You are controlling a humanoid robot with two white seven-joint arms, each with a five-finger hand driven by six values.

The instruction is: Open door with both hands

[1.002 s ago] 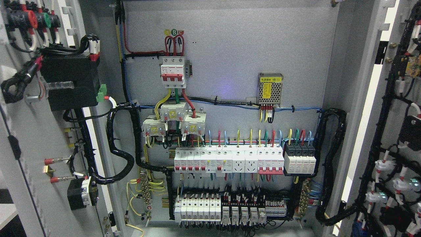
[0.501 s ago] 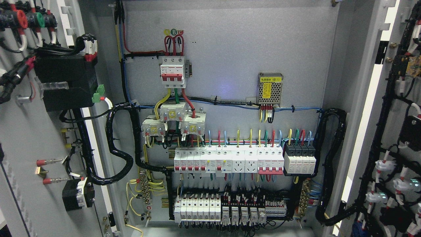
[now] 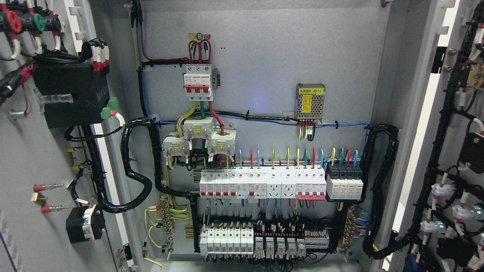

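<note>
Hands both out of frame, so finger state unknowable and nearer arm impossible to judge. Left door (image 3: pixel 34 158) swung wide at left edge of cabinet, inner face showing, long axis vertical, hinge side toward cabinet's left wall. Right door (image 3: pixel 453 151) likewise wide open at right edge, wiring harness (image 3: pixel 435 158) running down inner face. Backplate (image 3: pixel 264 56) fully exposed between doors, breaker row (image 3: pixel 264 183) across lower half, power supply (image 3: pixel 311 102) upper right. Judged nearly or fully done; any further push outward, away from cabinet centre.

Bright light strip (image 3: pixel 416 151) — beside grey cabinet wall (image 3: pixel 397 75).
</note>
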